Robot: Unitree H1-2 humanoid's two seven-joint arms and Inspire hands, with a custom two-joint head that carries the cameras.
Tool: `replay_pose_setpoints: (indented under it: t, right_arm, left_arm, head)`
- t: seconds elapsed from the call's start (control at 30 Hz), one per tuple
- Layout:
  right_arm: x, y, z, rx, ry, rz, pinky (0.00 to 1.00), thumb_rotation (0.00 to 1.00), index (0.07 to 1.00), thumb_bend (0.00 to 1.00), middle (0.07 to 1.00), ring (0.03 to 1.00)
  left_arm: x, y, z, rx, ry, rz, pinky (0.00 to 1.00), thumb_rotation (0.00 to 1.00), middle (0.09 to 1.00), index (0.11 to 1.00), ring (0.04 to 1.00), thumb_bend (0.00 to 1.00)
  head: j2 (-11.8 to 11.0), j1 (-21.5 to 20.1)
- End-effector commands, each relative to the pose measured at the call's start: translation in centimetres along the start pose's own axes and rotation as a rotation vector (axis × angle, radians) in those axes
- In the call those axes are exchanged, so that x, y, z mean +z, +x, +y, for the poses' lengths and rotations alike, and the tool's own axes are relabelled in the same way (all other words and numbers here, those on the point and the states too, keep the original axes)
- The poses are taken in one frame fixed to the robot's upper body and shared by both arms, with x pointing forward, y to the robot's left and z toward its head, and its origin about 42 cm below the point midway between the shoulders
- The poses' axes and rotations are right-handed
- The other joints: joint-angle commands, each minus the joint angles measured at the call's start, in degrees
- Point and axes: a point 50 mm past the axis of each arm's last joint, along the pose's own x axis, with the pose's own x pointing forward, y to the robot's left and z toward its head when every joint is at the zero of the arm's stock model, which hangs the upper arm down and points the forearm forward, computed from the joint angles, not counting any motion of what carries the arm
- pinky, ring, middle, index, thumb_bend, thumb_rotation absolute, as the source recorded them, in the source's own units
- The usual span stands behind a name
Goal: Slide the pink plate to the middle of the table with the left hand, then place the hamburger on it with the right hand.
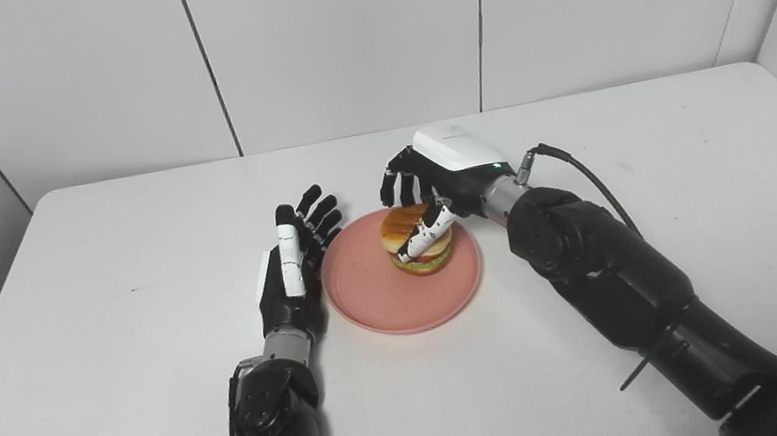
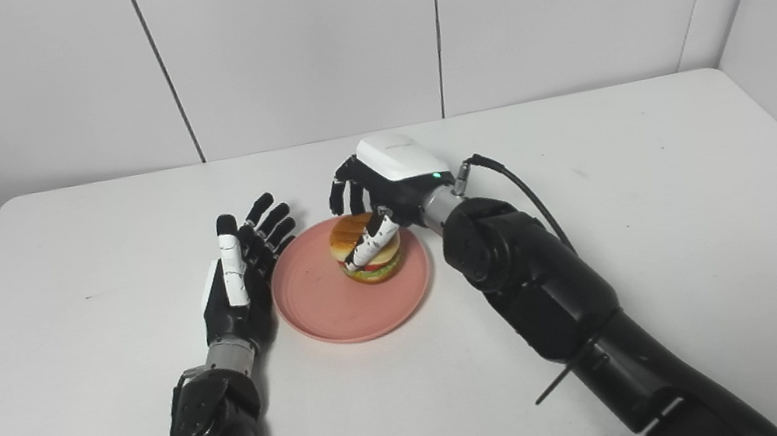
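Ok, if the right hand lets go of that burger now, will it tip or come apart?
Probably stays put: the burger sits on the plate, which looks flat. It's a tall stack of layers, so a sideways drag from the right hand could shift the top. The thumb lies across its side; opening straight out seems safest.

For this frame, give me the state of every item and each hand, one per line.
pink plate: flat on the table, near its middle, holding the burger.
hamburger: upright on the plate, stacked whole.
right hand: wrapped around the hamburger, thumb across its front.
left hand: open, fingers spread, beside the plate's left rim; contact unclear.
table: white, flat.
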Motion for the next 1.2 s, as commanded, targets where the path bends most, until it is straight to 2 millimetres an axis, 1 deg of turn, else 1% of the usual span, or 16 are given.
replay_pose_setpoints:
  t: [0.0, 0.4, 0.53, 0.67, 0.7, 0.73, 0.77, 0.8, 0.83, 0.87, 0.9, 0.97, 1.07, 1.1, 1.17]
  right_arm:
    - [1.7, 0.6, -1.9, -0.068, -0.029, -0.073, 0.24, 0.0, 0.503, 0.53, 0.417, 0.326]
    - [1.7, 0.2, 0.3, -0.02, -0.001, -0.091, 0.25, 0.0, 0.511, 0.53, 0.415, 0.352]
    - [1.4, 0.1, 0.7, 0.001, -0.008, -0.085, 0.3, 0.0, 0.521, 0.52, 0.414, 0.385]
    - [1.0, -0.1, 0.7, 0.043, -0.011, -0.084, 0.37, 0.0, 0.521, 0.52, 0.448, 0.455]
    - [1.0, -0.2, 0.7, 0.05, -0.016, -0.086, 0.42, 0.0, 0.519, 0.52, 0.461, 0.49]
    - [0.9, -0.3, 0.7, 0.056, -0.028, -0.09, 0.44, 0.01, 0.518, 0.52, 0.468, 0.508]
    - [0.8, -0.3, 0.7, 0.06, -0.036, -0.093, 0.51, 0.1, 0.505, 0.51, 0.557, 0.559]
    - [0.7, -0.3, 0.6, 0.061, -0.043, -0.096, 0.54, 0.13, 0.501, 0.51, 0.588, 0.576]
    - [0.7, -0.4, 0.6, 0.065, -0.053, -0.099, 0.58, 0.15, 0.499, 0.51, 0.609, 0.597]
    - [0.6, -0.5, 0.5, 0.068, -0.059, -0.101, 0.67, 0.33, 0.597, 0.6, 0.654, 0.656]
    - [0.6, -0.6, 0.5, 0.067, -0.061, -0.104, 0.71, 0.43, 0.648, 0.65, 0.675, 0.684]
    - [0.5, -0.9, 0.3, 0.07, -0.063, -0.108, 0.77, 0.58, 0.723, 0.73, 0.756, 0.775]
    - [0.3, -1.1, 0.2, 0.081, -0.075, -0.111, 0.81, 0.68, 0.789, 0.77, 0.83, 0.849]
    - [0.2, -1.3, 0.1, 0.084, -0.082, -0.11, 0.82, 0.69, 0.798, 0.77, 0.839, 0.857]
    - [0.2, -1.5, -0.1, 0.086, -0.091, -0.108, 0.87, 0.73, 0.845, 0.76, 0.879, 0.892]
  left_arm:
    - [-1.4, -0.8, -0.2, 0.011, -0.014, 0.042, 0.91, 1.0, 0.878, 0.865, 0.897, 0.88]
    - [-1.4, -0.9, -0.4, 0.004, -0.014, 0.046, 0.92, 1.0, 0.889, 0.878, 0.906, 0.88]
    - [-1.5, -0.8, -0.4, 0.008, -0.015, 0.047, 0.91, 1.0, 0.888, 0.877, 0.906, 0.89]
    - [-1.5, -0.8, -0.4, 0.011, -0.025, 0.046, 0.91, 1.0, 0.881, 0.871, 0.9, 0.88]
    - [-1.5, -0.8, -0.4, 0.01, -0.026, 0.046, 0.91, 1.0, 0.883, 0.872, 0.903, 0.88]
    - [-1.5, -0.8, -0.4, 0.01, -0.026, 0.046, 0.91, 1.0, 0.885, 0.873, 0.904, 0.88]
    - [-1.4, -0.8, -0.4, 0.009, -0.025, 0.045, 0.91, 1.0, 0.884, 0.872, 0.905, 0.88]
    - [-1.4, -0.8, -0.4, 0.01, -0.025, 0.045, 0.91, 1.0, 0.884, 0.872, 0.905, 0.88]
    - [-1.4, -0.8, -0.4, 0.008, -0.023, 0.042, 0.91, 1.0, 0.885, 0.871, 0.906, 0.88]
    - [-1.4, -0.7, -0.4, 0.007, -0.022, 0.04, 0.9, 1.0, 0.886, 0.87, 0.907, 0.87]
    - [-1.4, -0.7, -0.4, 0.005, -0.021, 0.039, 0.9, 1.0, 0.886, 0.87, 0.907, 0.87]
    - [-1.3, -0.7, -0.5, 0.006, -0.03, 0.038, 0.88, 1.0, 0.897, 0.878, 0.919, 0.87]
    - [-1.3, -0.7, -0.5, 0.008, -0.033, 0.036, 0.87, 1.0, 0.893, 0.875, 0.91, 0.87]
    - [-1.3, -0.7, -0.5, 0.008, -0.031, 0.037, 0.87, 1.0, 0.893, 0.876, 0.91, 0.86]
    - [-1.3, -0.7, -0.5, 0.01, -0.027, 0.038, 0.87, 1.0, 0.889, 0.873, 0.905, 0.87]
  head:
    - [-0.08, 0.02]
    - [0.17, 0.4]
    - [0.21, 0.38]
    - [0.21, 0.38]
    - [0.21, 0.38]
    - [0.42, 0.35]
    - [0.42, 0.35]
    - [0.42, 0.35]
    - [0.42, 0.35]
    - [0.48, 0.3]
    - [0.48, 0.3]
    - [0.48, 0.3]
    - [0.41, 0.28]
    - [0.4, 0.26]
    - [0.4, 0.26]
